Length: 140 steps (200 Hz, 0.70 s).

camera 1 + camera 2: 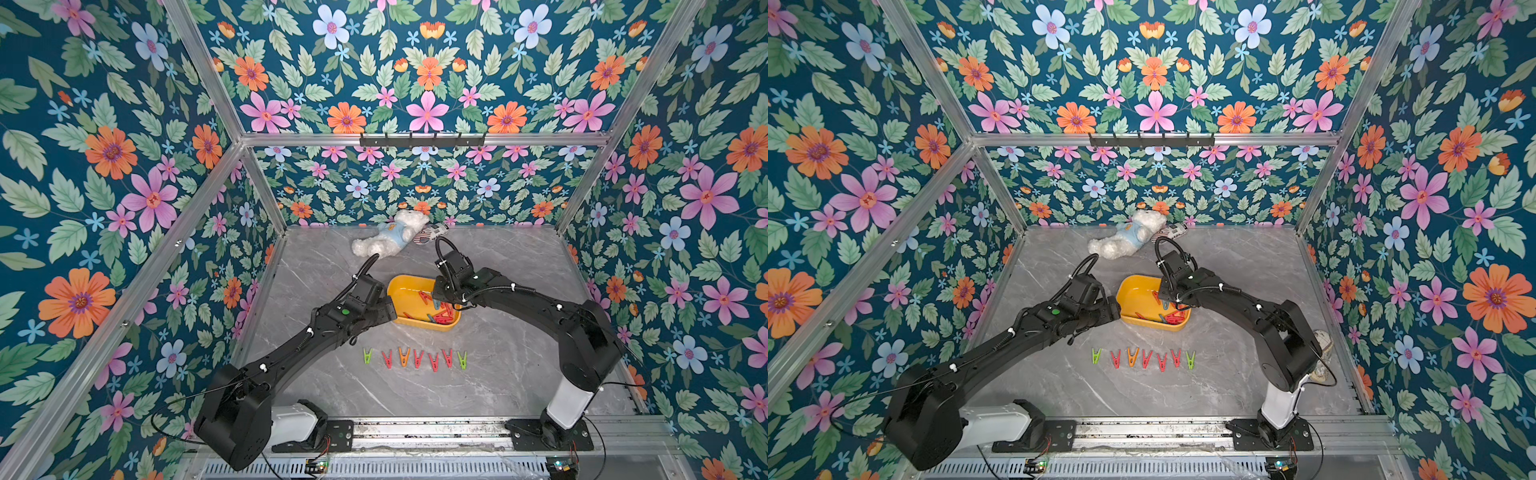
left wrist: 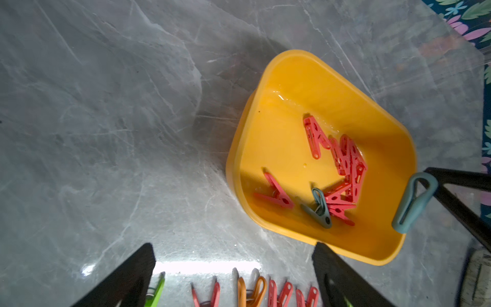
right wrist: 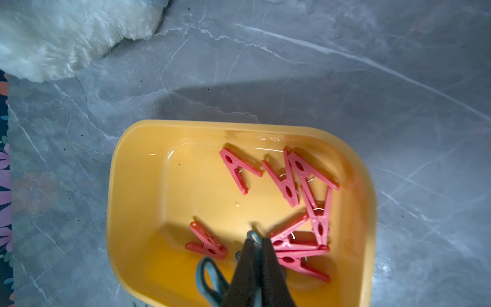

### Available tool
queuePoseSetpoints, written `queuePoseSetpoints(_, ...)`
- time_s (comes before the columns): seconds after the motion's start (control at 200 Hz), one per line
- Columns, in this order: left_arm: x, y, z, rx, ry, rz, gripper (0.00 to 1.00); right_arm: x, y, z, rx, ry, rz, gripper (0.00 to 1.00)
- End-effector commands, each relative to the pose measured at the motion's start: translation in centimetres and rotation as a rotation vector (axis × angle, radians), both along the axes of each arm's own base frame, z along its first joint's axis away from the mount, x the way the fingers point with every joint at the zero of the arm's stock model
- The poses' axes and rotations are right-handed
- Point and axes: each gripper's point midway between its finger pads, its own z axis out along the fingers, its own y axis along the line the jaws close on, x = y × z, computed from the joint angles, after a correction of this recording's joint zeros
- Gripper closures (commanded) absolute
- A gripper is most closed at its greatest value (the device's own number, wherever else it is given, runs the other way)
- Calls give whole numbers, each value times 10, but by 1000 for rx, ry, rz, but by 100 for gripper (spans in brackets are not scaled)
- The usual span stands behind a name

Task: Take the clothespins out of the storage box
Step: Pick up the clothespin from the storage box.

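The yellow storage box (image 1: 406, 294) sat just beside the left gripper (image 2: 233, 245), whose jaws stood wide and empty. The right gripper (image 3: 256, 240) hung over the box, pinched narrow on a grey-blue clothespin (image 2: 414, 202). Red clothespins (image 3: 316, 212) lay beneath it, and a row of pins (image 1: 415, 358) lay on the table near the left gripper.

Both arms reach forward, bent inward. Left gripper (image 2: 233, 247) stands wide apart; right gripper (image 3: 257, 242), pointing down, pinches a blue peg (image 2: 414, 202).

Glossy plastic storage box (image 2: 279, 148) on polished marble-look table (image 2: 106, 133).
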Motion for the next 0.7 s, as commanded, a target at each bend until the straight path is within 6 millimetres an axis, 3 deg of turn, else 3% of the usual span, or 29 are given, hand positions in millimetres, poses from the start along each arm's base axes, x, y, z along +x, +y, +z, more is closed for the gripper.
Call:
queuePoseSetpoints(0.0,8,-15,8,-38,-35,-45,0,-9,-20,1,-50,0,-27,94)
queuePoseSetpoints(0.035,10,-18,9,-41,-36,-54,0,-14,-25,11,-41,-18,-32,94)
queuePoseSetpoints(0.29,21,-42,8,-44,-31,-108,0,-51,-67,1,-73,20,-78,94)
queuePoseSetpoints(0.695,36,-66,6,-65,-21,-148,0,-115,-110,-51,-112,172,-114,93)
